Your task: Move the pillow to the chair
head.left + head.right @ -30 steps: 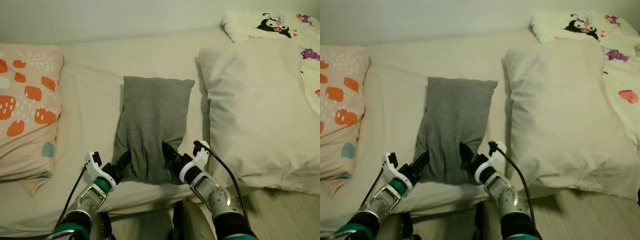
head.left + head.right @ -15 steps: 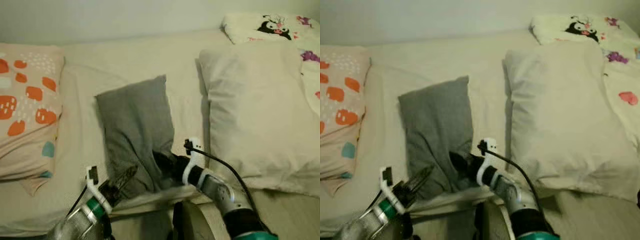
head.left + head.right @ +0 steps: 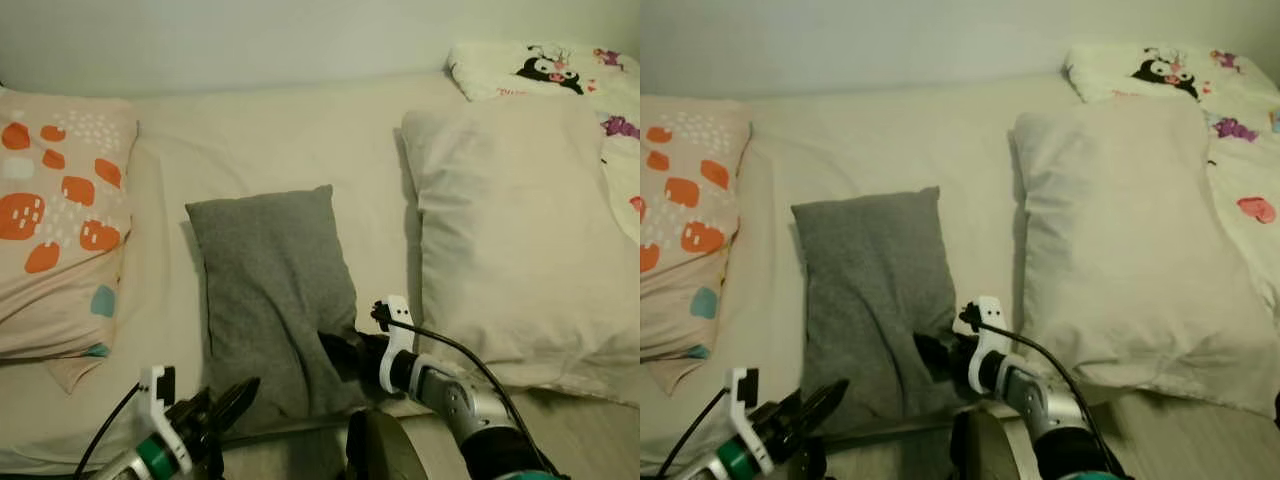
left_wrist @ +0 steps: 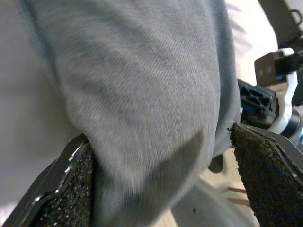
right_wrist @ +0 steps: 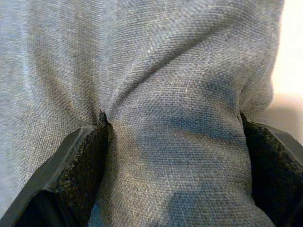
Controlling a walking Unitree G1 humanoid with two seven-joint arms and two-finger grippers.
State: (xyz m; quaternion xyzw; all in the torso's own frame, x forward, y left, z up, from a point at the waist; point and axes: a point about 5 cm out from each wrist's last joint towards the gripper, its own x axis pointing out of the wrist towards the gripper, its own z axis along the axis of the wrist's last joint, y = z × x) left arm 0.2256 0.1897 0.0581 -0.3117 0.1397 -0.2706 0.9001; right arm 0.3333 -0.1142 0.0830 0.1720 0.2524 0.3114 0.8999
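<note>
right gripper (image 3: 340,352) pinches gray pillow (image 3: 275,295) lying lengthwise toward the wall.

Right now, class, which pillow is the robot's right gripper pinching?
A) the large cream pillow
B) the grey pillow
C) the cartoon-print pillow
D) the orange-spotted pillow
B: the right gripper is shut on a fold at the near corner of the grey pillow; the right wrist view shows grey fabric bunched between its fingers.

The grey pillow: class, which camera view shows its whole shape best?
The left eye view: the grey pillow lies whole on the bed. The right eye view matches it. Both wrist views give only close fabric, the right hand clamping a fold.
</note>
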